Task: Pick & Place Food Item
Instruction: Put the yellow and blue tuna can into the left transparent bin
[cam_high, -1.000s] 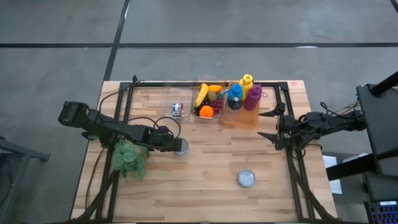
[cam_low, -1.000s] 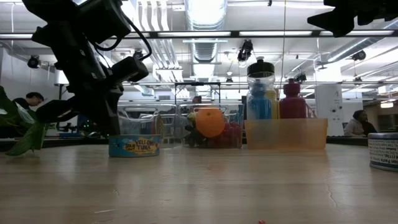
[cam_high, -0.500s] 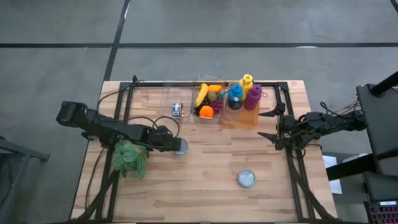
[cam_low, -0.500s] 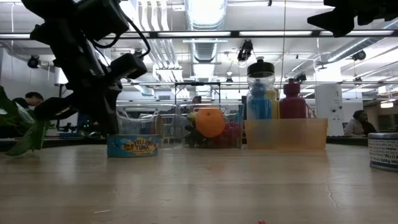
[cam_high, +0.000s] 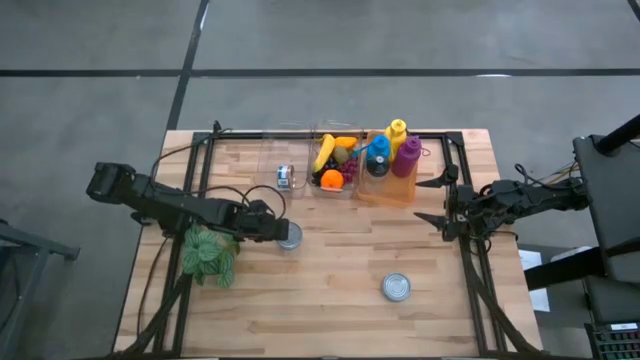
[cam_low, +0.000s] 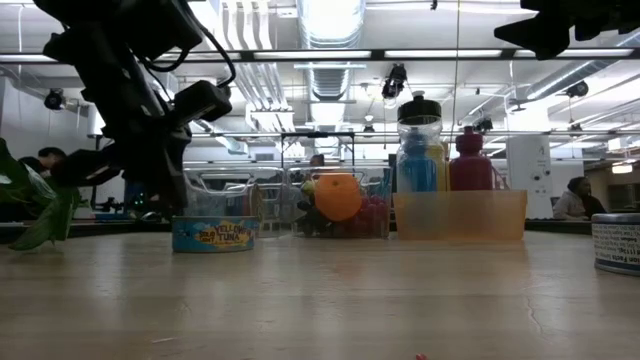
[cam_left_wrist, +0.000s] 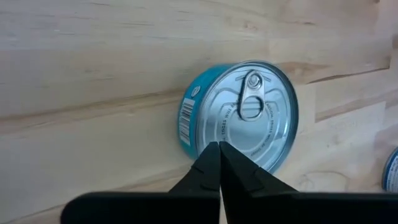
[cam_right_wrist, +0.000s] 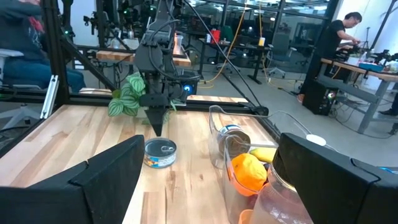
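Judging from where things lie, you have barely begun: the tuna can (cam_left_wrist: 239, 117) sits ungrasped on the desk (cam_high: 330, 290) just below the clear bins, your left end effector (cam_left_wrist: 219, 152) hovers over it pinched together, and your right end effector (cam_high: 432, 201) waits, spread wide, at the desk's right edge.

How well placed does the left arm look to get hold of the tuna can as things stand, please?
Probably not quite yet: the left gripper hangs directly over the tuna can with nothing between them, but its fingers are shut and would need to open first.
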